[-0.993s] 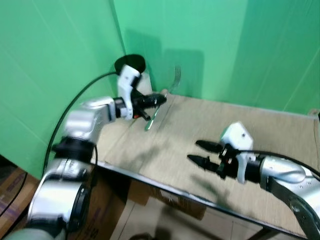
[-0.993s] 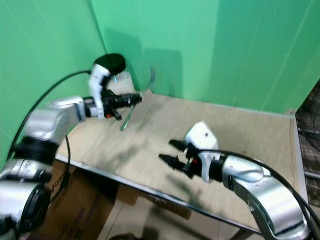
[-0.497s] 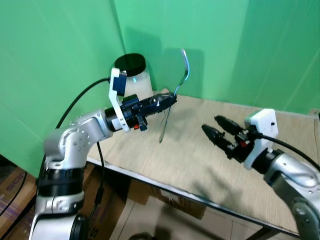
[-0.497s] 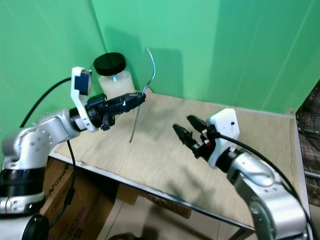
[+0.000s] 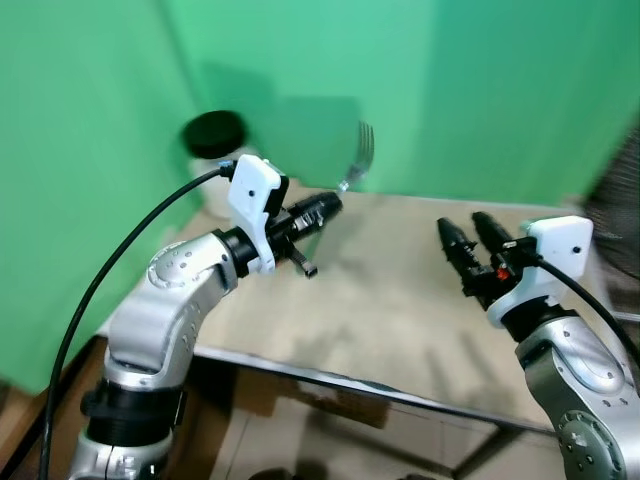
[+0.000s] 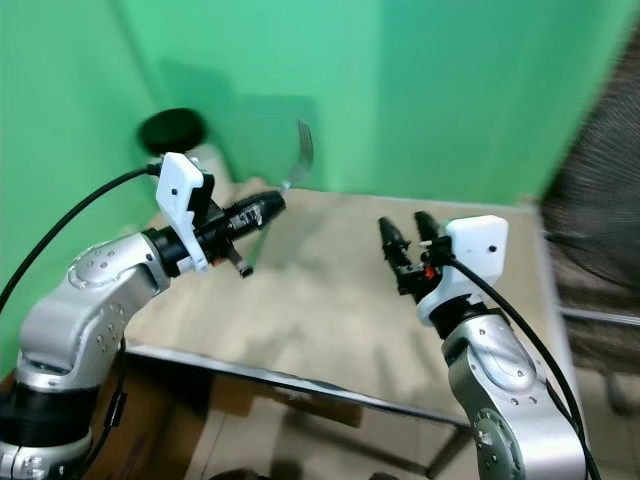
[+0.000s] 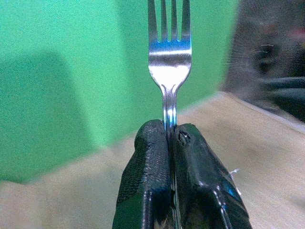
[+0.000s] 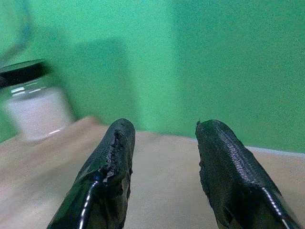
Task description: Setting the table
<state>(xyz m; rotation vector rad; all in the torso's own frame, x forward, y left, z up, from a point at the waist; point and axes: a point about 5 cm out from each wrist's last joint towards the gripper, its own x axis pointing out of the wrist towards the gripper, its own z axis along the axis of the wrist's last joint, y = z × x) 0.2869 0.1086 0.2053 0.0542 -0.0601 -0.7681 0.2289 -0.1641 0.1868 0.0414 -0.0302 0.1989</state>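
Now | my left tool (image 5: 325,207) clamped the shiny steel fork (image 7: 169,52), tines up, above the beige woven surface (image 5: 400,300) | right tool (image 5: 468,232) hovered spread, empty | I judged nothing laid yet; placement remained.

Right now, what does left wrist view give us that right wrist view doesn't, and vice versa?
Left wrist view: the fork close up, tines up, its neck clamped between the left tool's shut fingers, with dark blurred shapes off to one side.

Right wrist view: the right tool with fingers apart and nothing between them, and the white jar with a black lid standing on the table.

Both: the tan tabletop and the green backdrop.
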